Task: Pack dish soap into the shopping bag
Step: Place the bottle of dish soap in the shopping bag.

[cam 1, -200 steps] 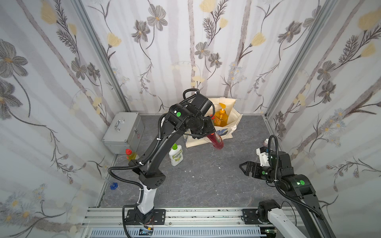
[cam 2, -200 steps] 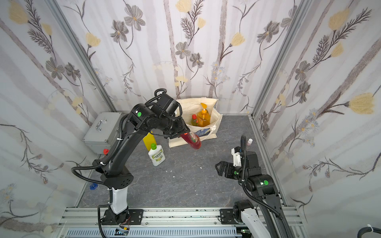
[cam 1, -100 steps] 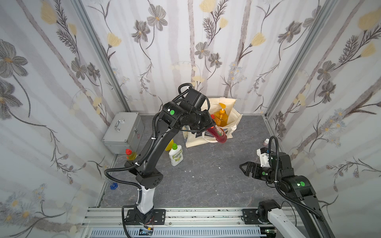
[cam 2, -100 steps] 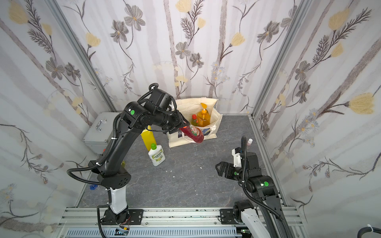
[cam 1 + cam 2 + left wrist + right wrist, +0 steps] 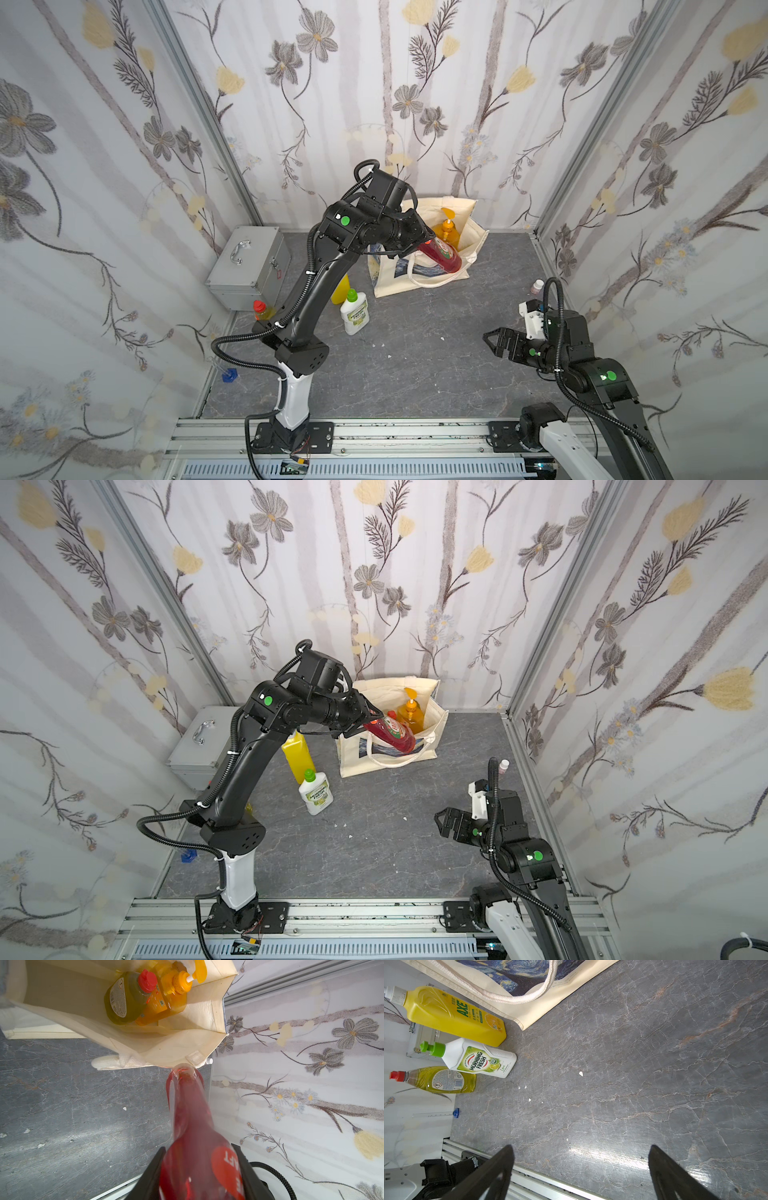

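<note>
- Grey marble-look floor (image 5: 415, 357) is carrying the shopping bag (image 5: 384, 286), standing open by the back wall.
- Left gripper (image 5: 198, 1151) is clamping the dark red bottle (image 5: 442, 257) by its cap end, jaws partly closed, angling its base at the bag's rim.
- Orange pump bottle (image 5: 174, 987) and yellow-green bottle (image 5: 124, 999) are sitting inside; 4 other bottles (image 5: 481, 1059) are waiting outside.
- Right gripper (image 5: 581, 1147) is hanging wide open, empty.
- Base is hovering at the rim: pushing on could be folding the soft wall or tipping the bag; releasing early, dropping it outside.
</note>
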`<state>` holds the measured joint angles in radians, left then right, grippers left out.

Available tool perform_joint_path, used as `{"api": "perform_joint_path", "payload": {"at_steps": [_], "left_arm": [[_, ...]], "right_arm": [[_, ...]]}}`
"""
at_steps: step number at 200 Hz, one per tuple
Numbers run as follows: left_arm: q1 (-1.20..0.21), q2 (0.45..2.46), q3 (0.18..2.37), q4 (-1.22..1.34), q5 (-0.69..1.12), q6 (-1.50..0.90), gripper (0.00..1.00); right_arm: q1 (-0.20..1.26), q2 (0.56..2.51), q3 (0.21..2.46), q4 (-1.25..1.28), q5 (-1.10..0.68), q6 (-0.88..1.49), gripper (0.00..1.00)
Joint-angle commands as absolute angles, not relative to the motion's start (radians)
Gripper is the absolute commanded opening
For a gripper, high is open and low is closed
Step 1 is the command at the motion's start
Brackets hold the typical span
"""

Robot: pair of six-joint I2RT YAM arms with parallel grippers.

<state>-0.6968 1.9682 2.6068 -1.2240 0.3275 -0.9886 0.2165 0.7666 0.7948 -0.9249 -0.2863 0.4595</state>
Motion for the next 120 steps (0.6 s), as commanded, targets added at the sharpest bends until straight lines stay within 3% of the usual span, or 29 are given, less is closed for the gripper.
{"api": "perform_joint_path", "payload": {"at_steps": [1, 120], "left_arm": [[-0.685, 1.968, 2.618, -1.075, 0.355, -0.997, 0.31], [-0.590, 1.995, 2.628, -1.011, 0.378, -0.987, 0.30]], "right_arm": [[0.217, 0.766, 0.792, -0.911, -0.290, 0.471, 1.00], [0.218, 0.782, 0.784, -0.890, -0.287, 0.471, 1.00]]}}
